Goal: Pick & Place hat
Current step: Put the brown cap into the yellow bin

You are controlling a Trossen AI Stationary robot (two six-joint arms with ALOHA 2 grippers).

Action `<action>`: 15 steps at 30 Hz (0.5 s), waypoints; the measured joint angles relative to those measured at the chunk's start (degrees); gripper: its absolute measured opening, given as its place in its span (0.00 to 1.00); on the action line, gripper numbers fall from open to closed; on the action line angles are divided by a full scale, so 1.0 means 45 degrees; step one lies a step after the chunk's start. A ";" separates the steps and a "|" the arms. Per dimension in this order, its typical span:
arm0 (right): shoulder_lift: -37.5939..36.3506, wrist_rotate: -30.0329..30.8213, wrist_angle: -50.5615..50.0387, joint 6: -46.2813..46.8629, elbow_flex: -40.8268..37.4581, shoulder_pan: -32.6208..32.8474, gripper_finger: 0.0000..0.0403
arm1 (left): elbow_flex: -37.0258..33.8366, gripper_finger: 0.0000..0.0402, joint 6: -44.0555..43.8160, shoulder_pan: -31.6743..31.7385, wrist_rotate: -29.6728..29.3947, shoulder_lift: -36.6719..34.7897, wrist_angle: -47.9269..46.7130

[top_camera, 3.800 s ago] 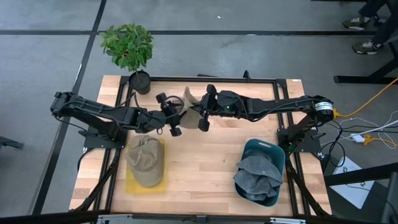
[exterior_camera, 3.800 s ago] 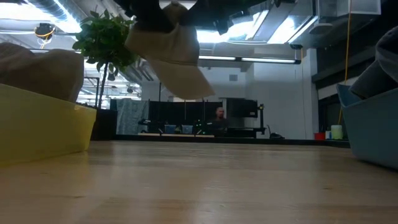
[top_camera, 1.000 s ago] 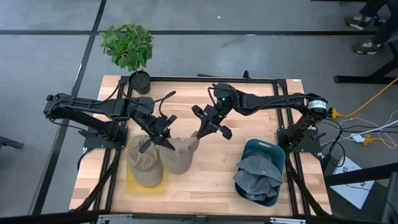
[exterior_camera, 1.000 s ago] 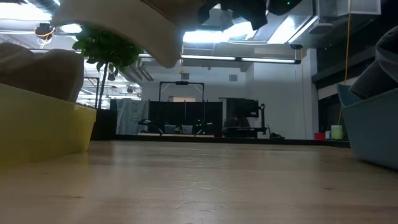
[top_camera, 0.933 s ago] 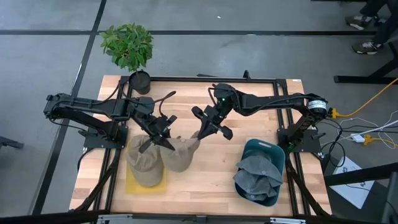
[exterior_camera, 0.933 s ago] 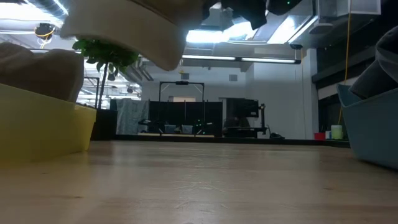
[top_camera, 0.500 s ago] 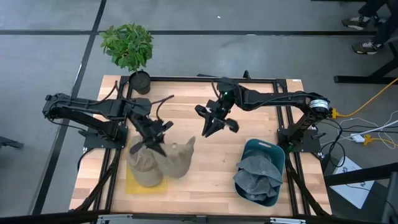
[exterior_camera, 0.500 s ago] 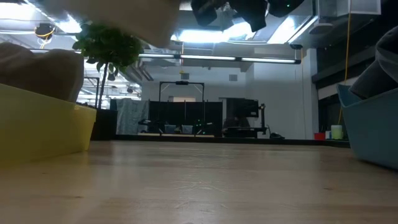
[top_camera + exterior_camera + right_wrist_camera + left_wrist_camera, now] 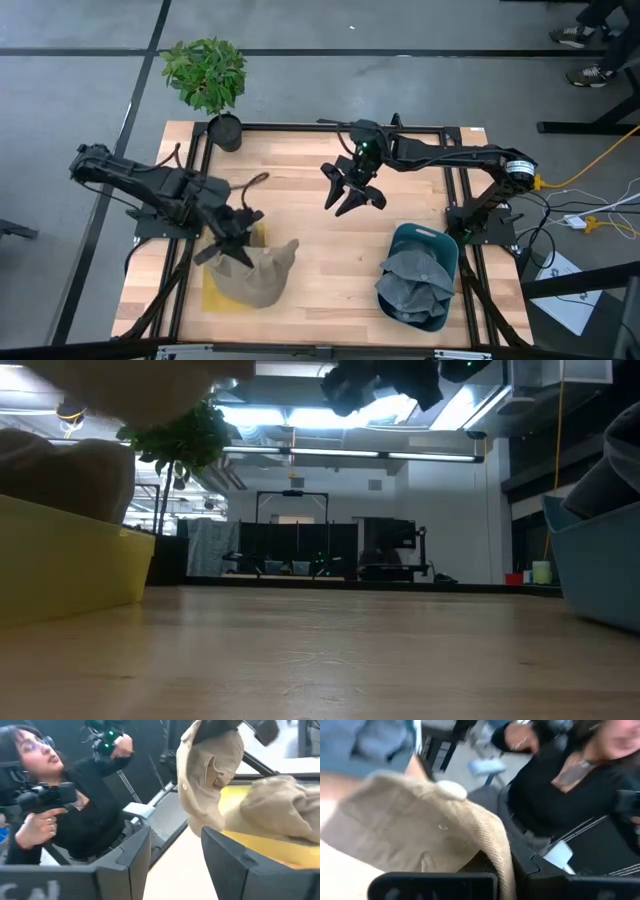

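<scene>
the tan hat point(image 9: 262, 272) hangs over the yellow tray point(image 9: 213, 297) at the table's near left corner, pinched in the clenched left gripper point(image 9: 226, 248) — farther back, mid-table, the right gripper point(image 9: 353, 197) hovers with fingers spread, empty, near the blue bin point(image 9: 437, 241).

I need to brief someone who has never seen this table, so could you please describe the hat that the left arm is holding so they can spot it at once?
Start at the potted plant at the table's far left corner, then come toward the near edge to the yellow tray. The held hat is the tan cap hanging over that tray from the left claw. Unlike the tan cap lying in the tray and the grey hats in the blue bin, it is gripped.
</scene>
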 joint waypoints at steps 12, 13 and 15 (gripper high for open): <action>0.0000 0.0748 -0.0693 -0.1223 0.0000 0.0305 0.43 | -0.0070 0.01 -0.0812 -0.2700 -0.4279 -0.1390 -0.1108; 0.0000 0.0745 -0.0719 -0.1343 0.0000 0.0314 0.43 | -0.0216 0.01 -0.0738 -0.2901 -0.4622 -0.1616 -0.1034; 0.0000 0.0743 -0.0724 -0.1377 0.0000 0.0309 0.43 | -0.0718 0.01 -0.0639 -0.3248 -0.5379 -0.2116 -0.0866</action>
